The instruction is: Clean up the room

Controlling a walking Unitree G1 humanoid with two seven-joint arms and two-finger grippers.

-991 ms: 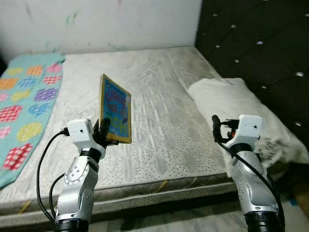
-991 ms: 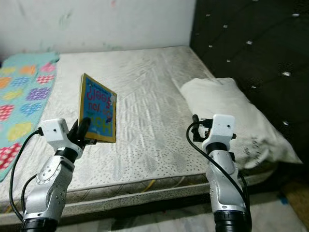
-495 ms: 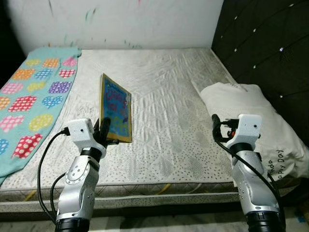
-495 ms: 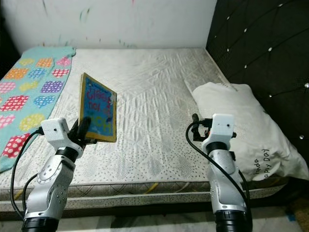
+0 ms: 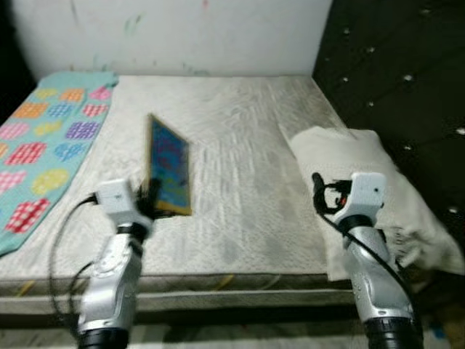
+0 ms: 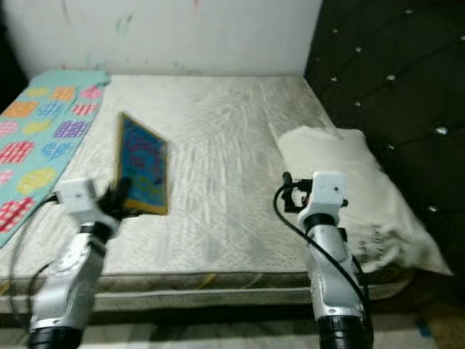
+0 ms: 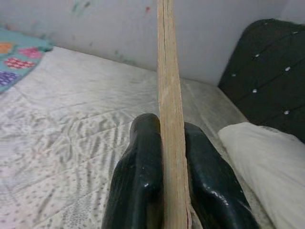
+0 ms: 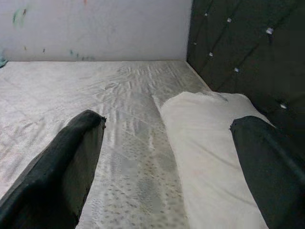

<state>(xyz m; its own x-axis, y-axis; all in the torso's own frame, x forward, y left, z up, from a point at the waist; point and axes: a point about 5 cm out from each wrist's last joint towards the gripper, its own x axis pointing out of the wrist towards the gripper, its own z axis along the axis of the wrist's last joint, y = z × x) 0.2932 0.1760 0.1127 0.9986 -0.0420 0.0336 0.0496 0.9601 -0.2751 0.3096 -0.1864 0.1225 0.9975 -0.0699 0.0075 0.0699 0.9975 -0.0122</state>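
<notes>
Left end effector point(image 7: 164, 191) is clamped on the bottom edge of a book point(image 5: 168, 166), one black finger point(image 7: 138, 181) pressed flat against each cover. The book stands upright above the near edge of the bed point(image 5: 240, 167), blue cover facing right; the head views are blurred, so the cover print cannot be read. The left wrist view catches the book edge-on, so only its tan page block shows, and the top is cut off by the frame.

Right end effector point(image 8: 167, 162) is spread wide and holds nothing, fingers apart with the bed showing between them. It hovers over the bed's near edge, just beside the white pillow point(image 5: 363, 174).

The pillow lies on the bed's right side, against the headboard point(image 5: 407, 80); its near corner carries dark print too small to make out. The right arm hides part of the pillow's near side.

The bed has a bare, pale quilted mattress. A teal blanket point(image 5: 51, 138) with coloured patches runs along the bed's left side, cut off by the frame edge. The headboard is dark, tufted and studded. Behind the bed is a white wall point(image 5: 182, 33) with faint coloured marks.
</notes>
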